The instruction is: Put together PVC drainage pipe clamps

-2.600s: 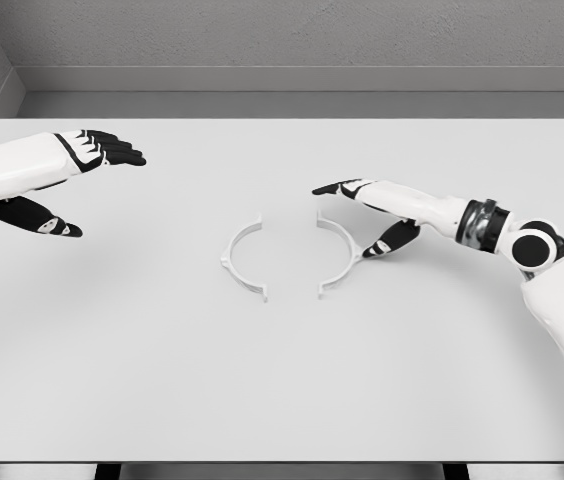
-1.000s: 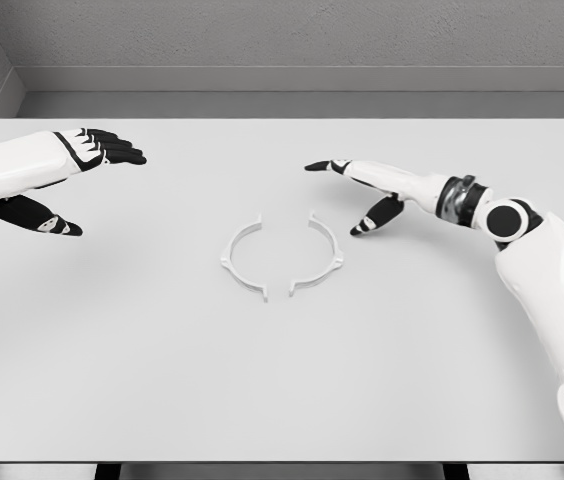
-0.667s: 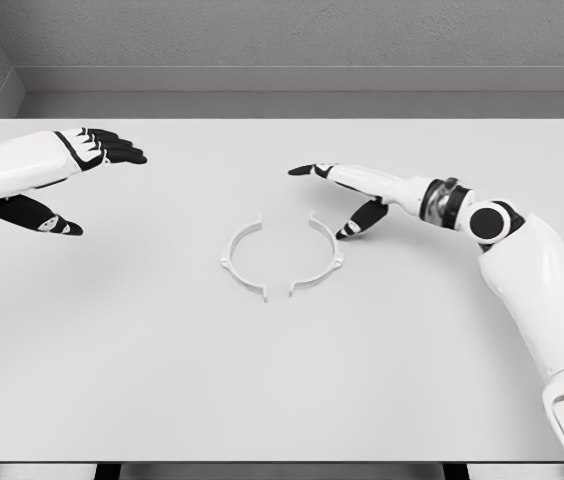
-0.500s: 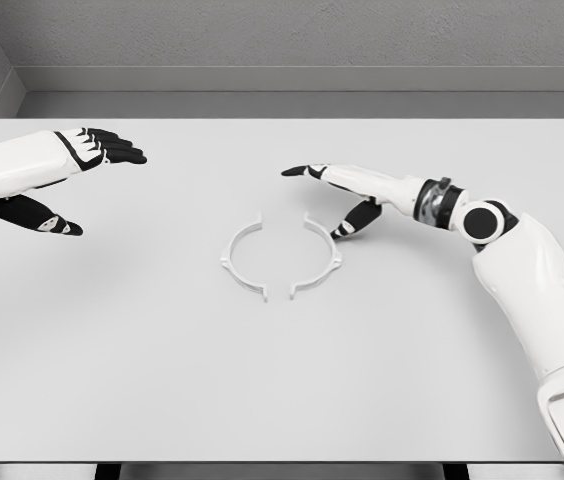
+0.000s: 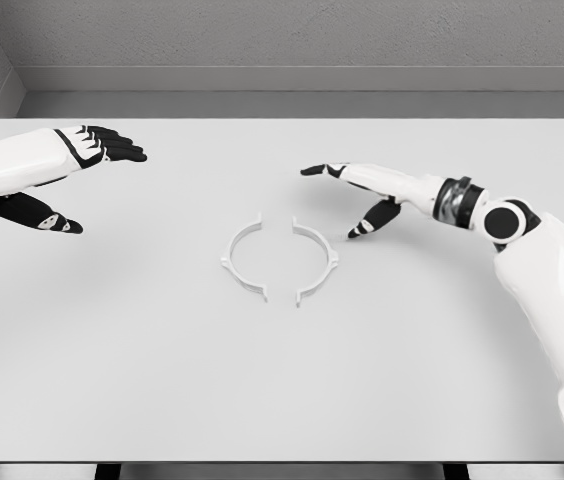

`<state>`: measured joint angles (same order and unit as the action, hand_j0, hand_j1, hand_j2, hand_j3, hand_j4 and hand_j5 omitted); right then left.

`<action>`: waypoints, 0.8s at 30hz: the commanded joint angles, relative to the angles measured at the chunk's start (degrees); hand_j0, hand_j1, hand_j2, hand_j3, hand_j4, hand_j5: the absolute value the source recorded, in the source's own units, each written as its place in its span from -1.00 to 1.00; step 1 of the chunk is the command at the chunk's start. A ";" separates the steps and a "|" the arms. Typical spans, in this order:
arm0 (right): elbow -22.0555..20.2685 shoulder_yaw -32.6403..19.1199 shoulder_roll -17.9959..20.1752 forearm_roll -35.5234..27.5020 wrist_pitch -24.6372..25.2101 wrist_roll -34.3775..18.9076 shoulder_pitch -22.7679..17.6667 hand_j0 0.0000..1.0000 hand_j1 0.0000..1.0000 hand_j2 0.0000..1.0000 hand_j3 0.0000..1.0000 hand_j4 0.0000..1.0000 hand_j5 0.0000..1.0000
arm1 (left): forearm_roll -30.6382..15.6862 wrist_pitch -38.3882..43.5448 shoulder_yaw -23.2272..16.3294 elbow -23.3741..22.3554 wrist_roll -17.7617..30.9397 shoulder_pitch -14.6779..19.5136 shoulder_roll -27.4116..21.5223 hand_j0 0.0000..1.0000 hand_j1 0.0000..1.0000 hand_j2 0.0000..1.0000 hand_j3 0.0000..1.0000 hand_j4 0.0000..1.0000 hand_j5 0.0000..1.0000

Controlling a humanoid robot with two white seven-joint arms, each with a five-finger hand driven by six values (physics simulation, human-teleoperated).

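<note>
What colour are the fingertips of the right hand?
Black, on the right hand, whose back is white; the head view shows it.

The left arm (image 5: 2,168) is cut off by the picture's left edge at the forearm, so its elbow and shoulder are out of sight, and the right arm (image 5: 552,290) runs off the right edge and the bottom right corner below its upper segment. The table (image 5: 282,400) shows only dark stubs of its supports beneath the front edge, cut by the bottom of the picture. Between the two clamp halves, the left clamp half (image 5: 242,258) and the right clamp half (image 5: 318,262), the ends are too small to tell their fastening detail.
</note>
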<state>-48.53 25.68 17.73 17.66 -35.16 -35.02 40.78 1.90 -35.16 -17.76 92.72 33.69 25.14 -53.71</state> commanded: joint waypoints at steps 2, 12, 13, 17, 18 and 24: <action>-0.87 -0.81 2.93 -0.61 0.16 0.02 -0.09 1.00 1.00 1.00 1.00 1.00 1.00 | -0.40 0.16 0.00 0.00 -0.02 0.09 -0.08 1.00 1.00 1.00 1.00 1.00 1.00; -16.86 -1.07 7.67 -0.61 0.16 0.02 -4.75 1.00 1.00 1.00 1.00 1.00 1.00 | -0.40 0.16 0.00 0.00 0.33 0.09 -0.08 1.00 1.00 1.00 1.00 1.00 1.00; -18.35 -1.16 8.55 -0.69 0.16 0.02 -4.75 1.00 1.00 1.00 1.00 1.00 1.00 | -0.40 0.16 0.00 0.00 0.24 0.09 -0.08 1.00 1.00 1.00 1.00 1.00 1.00; -22.31 -1.16 8.91 -0.69 0.16 0.02 -8.00 1.00 1.00 1.00 1.00 1.00 1.00 | -0.40 0.16 0.00 0.00 0.33 0.09 -0.08 1.00 1.00 1.00 1.00 1.00 1.00; -22.40 -1.16 9.26 -0.69 0.16 0.02 -8.26 1.00 1.00 1.00 1.00 1.00 1.00 | -0.40 0.16 0.00 0.00 0.24 0.09 -0.08 1.00 1.00 1.00 1.00 1.00 1.00; -24.51 -0.72 8.29 -0.69 0.16 0.02 -8.96 1.00 1.00 1.00 1.00 1.00 1.00 | -0.40 0.16 0.00 0.00 0.33 0.09 -0.08 1.00 1.00 1.00 1.00 1.00 1.00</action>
<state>-71.94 24.79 26.18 17.44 -35.17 -35.03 31.38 1.89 -35.16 -17.76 92.72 34.03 25.22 -53.74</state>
